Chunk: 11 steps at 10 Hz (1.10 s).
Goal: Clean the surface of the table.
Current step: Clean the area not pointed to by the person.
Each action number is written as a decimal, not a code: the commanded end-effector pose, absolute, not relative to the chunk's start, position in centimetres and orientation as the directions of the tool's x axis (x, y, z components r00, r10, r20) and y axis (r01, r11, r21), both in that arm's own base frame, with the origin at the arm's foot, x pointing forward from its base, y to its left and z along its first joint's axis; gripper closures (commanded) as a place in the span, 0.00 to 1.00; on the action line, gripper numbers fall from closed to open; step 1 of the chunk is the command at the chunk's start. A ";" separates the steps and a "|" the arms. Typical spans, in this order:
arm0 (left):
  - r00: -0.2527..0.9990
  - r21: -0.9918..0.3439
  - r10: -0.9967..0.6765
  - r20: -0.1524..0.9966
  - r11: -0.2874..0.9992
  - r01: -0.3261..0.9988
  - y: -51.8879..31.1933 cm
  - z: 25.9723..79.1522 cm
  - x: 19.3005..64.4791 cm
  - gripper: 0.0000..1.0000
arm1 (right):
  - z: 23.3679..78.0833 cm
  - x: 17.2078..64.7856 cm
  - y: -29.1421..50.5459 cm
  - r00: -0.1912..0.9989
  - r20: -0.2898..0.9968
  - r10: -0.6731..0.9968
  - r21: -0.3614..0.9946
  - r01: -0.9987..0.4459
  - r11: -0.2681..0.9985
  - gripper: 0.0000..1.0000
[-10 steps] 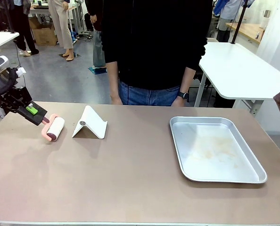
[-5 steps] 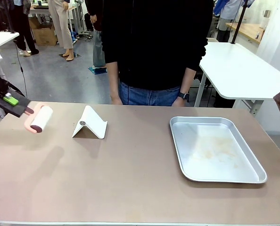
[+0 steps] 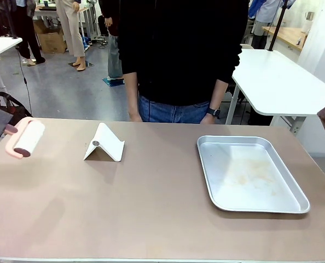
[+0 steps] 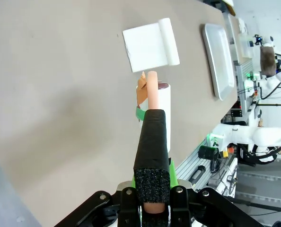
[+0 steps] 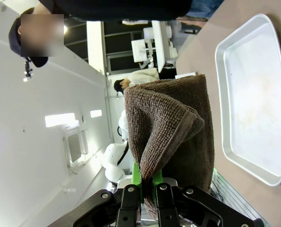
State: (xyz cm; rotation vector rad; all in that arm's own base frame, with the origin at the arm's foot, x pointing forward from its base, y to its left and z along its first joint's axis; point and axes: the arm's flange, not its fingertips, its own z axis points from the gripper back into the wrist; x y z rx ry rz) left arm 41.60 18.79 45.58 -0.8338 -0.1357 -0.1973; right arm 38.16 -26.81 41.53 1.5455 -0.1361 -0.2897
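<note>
The table spreads tan-brown across the front view, with a pale near edge, and two things rest on its top. The tray lies on my right half of it; it is shallow and silver, with faint yellowish smears on its floor. Well to the tray's left, nearer the far edge, a white folded stand sits on the top like a small tent.

Farther still from the tray, over the table's left end, I hold the roller — pink frame, white drum. In the left wrist view my left gripper is clamped on its pink handle, and the drum points toward the stand. The roller's shadow falls apart from it on the top, so it looks lifted clear.

On the tray's other side, past the table's right end, my right gripper pinches a brown towel, its folds bunched up above the fingers. From that wrist view the tray lies beyond the towel.

Across the table from me, behind the gap between stand and tray, a person in a black top and jeans stands close to the far edge — arms down. Behind the tray a white table stands on the grey floor.
</note>
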 end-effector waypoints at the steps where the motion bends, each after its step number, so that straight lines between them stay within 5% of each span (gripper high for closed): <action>1: 0.971 -0.714 -0.117 0.208 0.661 0.233 18.6 45.4 38.2 0.78 | 41.7 38.1 -26.8 0.959 -0.090 -0.269 0.996 0.094 0.001 0.90; 11: 0.974 -0.726 -0.112 0.199 0.651 0.223 18.9 45.1 37.4 0.78 | 41.7 38.1 -26.8 0.959 -0.090 -0.269 0.996 0.094 0.001 0.90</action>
